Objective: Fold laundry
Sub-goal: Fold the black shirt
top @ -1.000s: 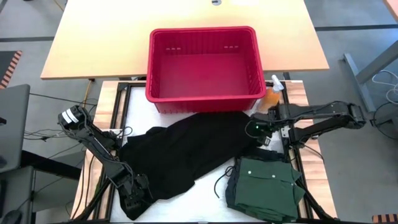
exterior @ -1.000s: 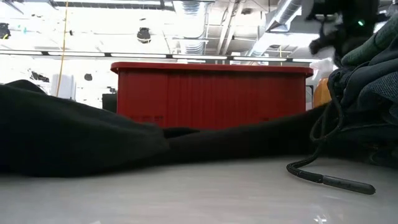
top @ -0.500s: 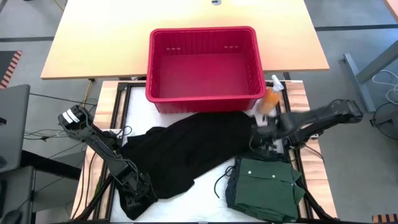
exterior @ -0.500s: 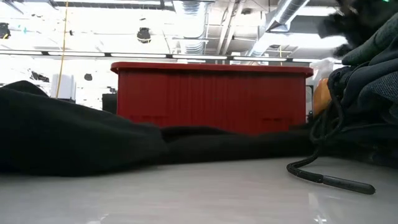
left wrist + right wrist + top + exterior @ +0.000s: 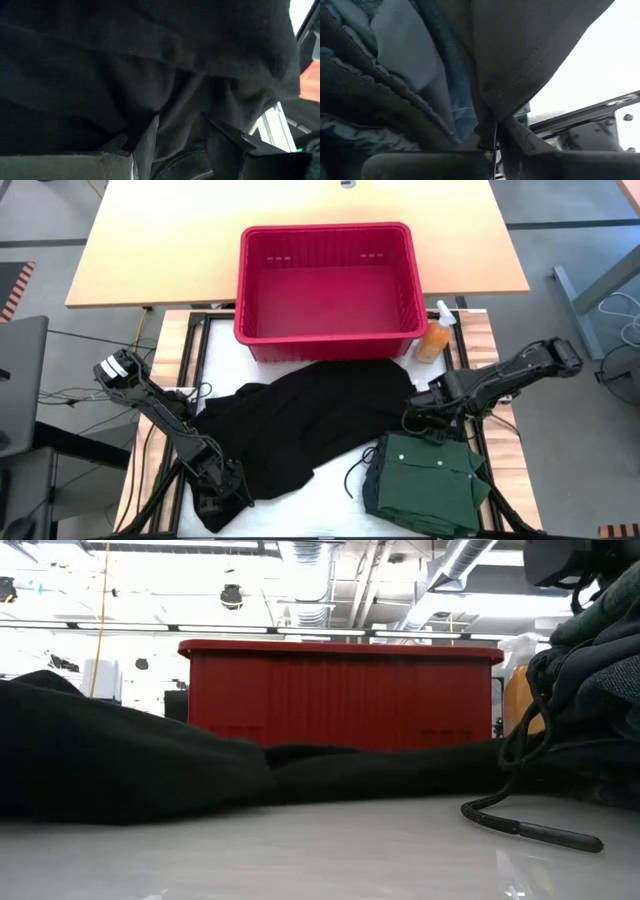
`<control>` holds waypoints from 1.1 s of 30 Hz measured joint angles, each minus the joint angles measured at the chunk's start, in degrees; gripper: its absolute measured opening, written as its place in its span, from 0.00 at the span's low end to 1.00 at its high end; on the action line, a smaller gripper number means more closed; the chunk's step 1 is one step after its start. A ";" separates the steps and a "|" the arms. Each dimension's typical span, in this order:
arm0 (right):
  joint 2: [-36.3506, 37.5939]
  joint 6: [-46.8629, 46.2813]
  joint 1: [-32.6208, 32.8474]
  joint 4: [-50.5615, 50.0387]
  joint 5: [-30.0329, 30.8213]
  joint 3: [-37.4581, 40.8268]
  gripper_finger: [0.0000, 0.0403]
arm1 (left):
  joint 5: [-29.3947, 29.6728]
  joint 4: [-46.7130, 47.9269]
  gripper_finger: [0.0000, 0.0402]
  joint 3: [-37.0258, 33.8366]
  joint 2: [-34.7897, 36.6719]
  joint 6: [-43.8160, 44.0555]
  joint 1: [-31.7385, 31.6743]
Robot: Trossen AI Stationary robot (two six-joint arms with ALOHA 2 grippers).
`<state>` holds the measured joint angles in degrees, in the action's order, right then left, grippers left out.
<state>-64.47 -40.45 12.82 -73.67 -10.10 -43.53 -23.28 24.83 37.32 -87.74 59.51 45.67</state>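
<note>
At the lower left of the high view the left gripper [image 5: 222, 492] is open over the near corner of the black garment [image 5: 300, 420], which sprawls across the middle of the frame in front of the red basket [image 5: 328, 332]. At the right, the right gripper [image 5: 420, 423] is pinched shut on the right end of the black garment, beside the green shirt [image 5: 432, 478], folded at the lower right. The step looks like straightening out the black garment; next, the left arm likely has to close and take the black garment's near corner
</note>
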 joint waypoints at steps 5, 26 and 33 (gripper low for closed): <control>-0.02 -1.60 -0.22 -0.33 -0.33 -0.01 0.11 | -3.57 1.30 0.38 -0.09 -0.04 -2.93 0.00; 0.09 0.44 -8.17 2.23 14.73 -5.92 0.30 | -16.45 2.20 0.38 -0.26 3.26 -2.91 0.11; -3.77 7.36 -12.31 25.79 25.03 -5.92 0.30 | -10.86 3.27 0.38 -0.19 7.04 -6.19 -2.09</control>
<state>-68.24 -33.10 0.51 -47.88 14.92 -49.45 -34.13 28.10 37.13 -80.71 53.32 43.58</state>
